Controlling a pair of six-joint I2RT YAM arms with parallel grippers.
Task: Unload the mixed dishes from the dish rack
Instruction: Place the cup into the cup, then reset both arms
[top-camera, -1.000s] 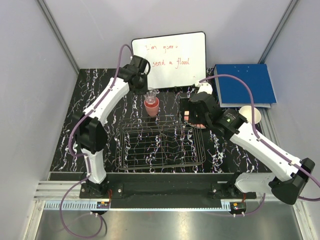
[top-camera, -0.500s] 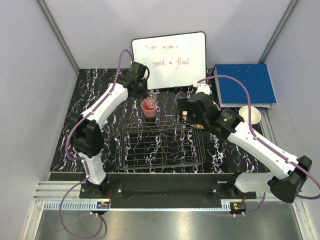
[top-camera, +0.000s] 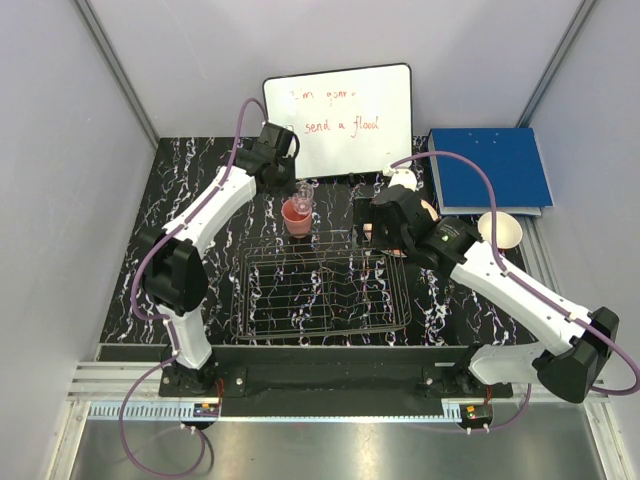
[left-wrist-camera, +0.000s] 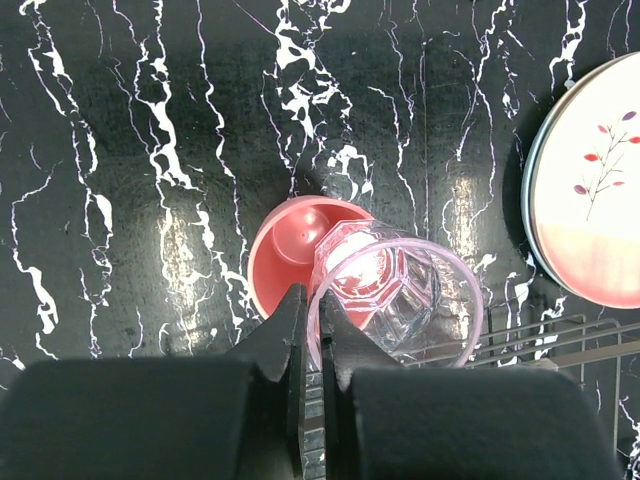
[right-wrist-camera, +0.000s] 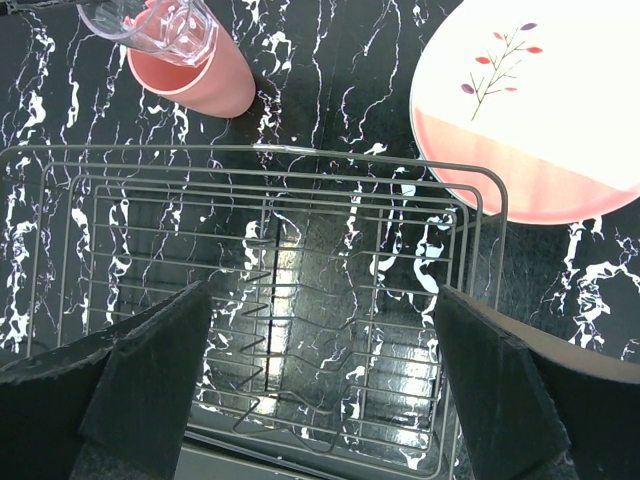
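Rack (top-camera: 325, 285): bare, as far as the top and right wrist views show, with nothing on prongs or grid; sits at the near middle of the black mat (top-camera: 180, 170). Unloaded, by the look of it. Cup (left-wrist-camera: 285, 245) upright on the mat just behind the rack's far edge, left of middle. Pink-band plate (right-wrist-camera: 540, 110) stacked on another plate just beside the far right corner. Bowl (top-camera: 500, 230) well off to the right, near the blue book (top-camera: 490, 168). Blue-band plate not made out for certain: perhaps the plate under the pink-band one, partly hidden.

Left gripper (left-wrist-camera: 308, 325) pressed together on the glass (left-wrist-camera: 395, 300), pinching its rim wall; holds it tilted over the cup's mouth, touching or not cannot be told. Right gripper (right-wrist-camera: 320, 400) spread wide and empty; hovers over the rack's far right part.

Looks nearly done: unloading itself finished, only the glass left to set down and let go. Calls for a slow lowering into the cup's mouth; thin wall and narrow pinch likely to slip or tip otherwise.
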